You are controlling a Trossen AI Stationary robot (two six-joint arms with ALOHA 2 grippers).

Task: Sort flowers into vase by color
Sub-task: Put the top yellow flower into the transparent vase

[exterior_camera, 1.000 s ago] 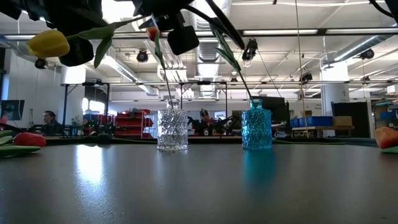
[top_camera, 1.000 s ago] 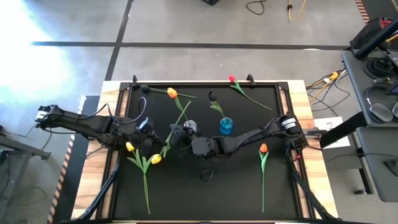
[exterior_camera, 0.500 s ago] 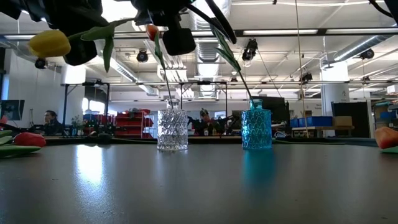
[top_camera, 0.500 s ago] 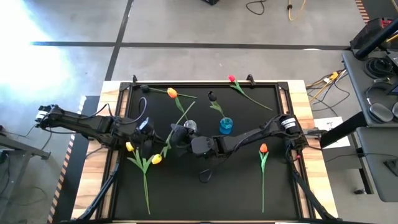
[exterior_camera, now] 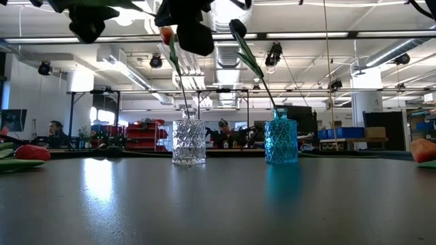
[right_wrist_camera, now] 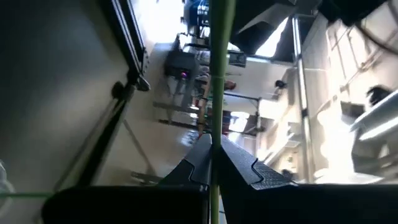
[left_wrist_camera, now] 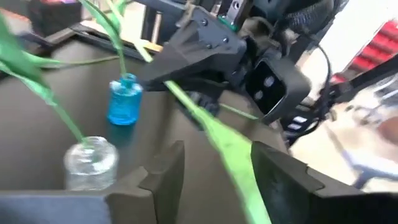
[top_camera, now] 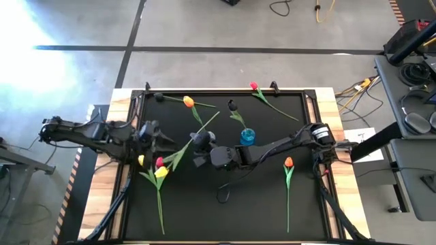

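From above, my right hand [top_camera: 197, 141] sits at mid-table beside the clear vase [top_camera: 209, 138], clamped on the stem of a tulip [top_camera: 182, 151] whose yellow head hangs toward the left. My left hand [top_camera: 162, 141] is just beside it, fingers apart, no longer gripping. The blue vase [top_camera: 246, 137] already carries a stem; other flowers lie around the table [top_camera: 225, 211].

From table level, both vases stand upright, the clear one [exterior_camera: 189, 141] and the blue one [exterior_camera: 281, 141] each with a stem, and my hands hang above them at the top edge.

Through my left wrist, my fingers [left_wrist_camera: 163, 171] stand parted around the green stem [left_wrist_camera: 224, 140], which the right hand [left_wrist_camera: 155, 73] grips farther along.

Through my right wrist, my fingers [right_wrist_camera: 235, 163] are together on the stem [right_wrist_camera: 217, 74].

I judge this a handover, just made. Next I must lift the tulip upright and lower its stem into the matching vase, without knocking it.
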